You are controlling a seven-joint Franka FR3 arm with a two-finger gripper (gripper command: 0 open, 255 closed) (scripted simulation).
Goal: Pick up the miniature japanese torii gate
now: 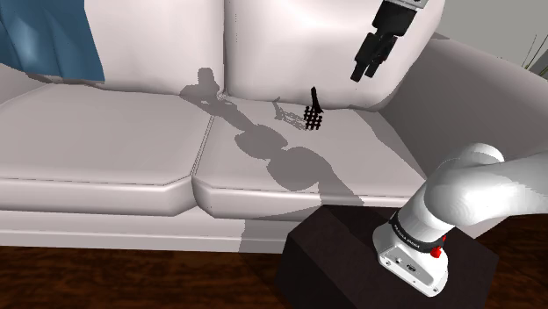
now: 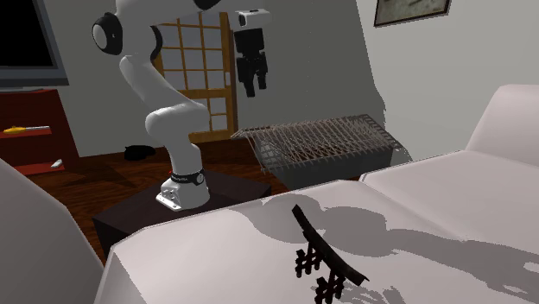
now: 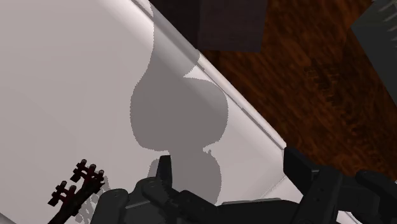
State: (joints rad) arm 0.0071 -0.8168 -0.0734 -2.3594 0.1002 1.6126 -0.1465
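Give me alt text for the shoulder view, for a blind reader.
A dark torii gate sits on a white sofa seat near the backrest. The open black claw hangs above it, toward the shoulder view's right.

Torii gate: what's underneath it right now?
The dark torii gate lies on the white sofa's seat cushion, near the backrest. Its shadow falls on the cushion beside it. The patch directly beneath is covered, so nothing there can be checked.
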